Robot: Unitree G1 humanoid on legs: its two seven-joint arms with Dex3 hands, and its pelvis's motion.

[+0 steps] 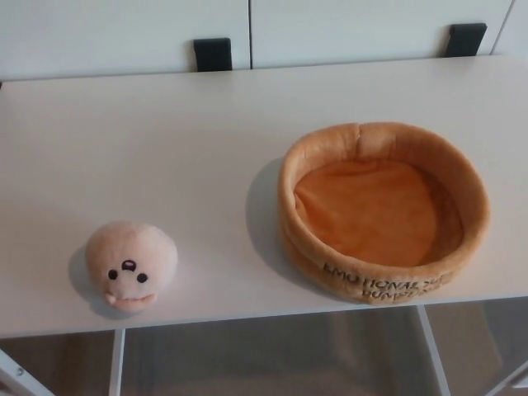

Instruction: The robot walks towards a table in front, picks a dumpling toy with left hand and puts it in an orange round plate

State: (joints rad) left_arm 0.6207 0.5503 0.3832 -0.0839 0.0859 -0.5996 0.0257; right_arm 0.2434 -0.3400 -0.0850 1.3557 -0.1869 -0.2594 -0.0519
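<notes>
We see the bench (165, 140) cut off at the left and right edges of the picture; its legs (115, 363) run out of the bottom edge; the dark lettering (381, 285) on the plate's (384, 136) front wall is blurred and we cannot read it fully; two black brackets (213, 54) behind the bench are cropped by its far edge.

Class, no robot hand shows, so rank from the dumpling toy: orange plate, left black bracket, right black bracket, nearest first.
1. Orange plate, right of the dumpling toy.
2. Left black bracket, beyond the far edge.
3. Right black bracket, far right.
</notes>
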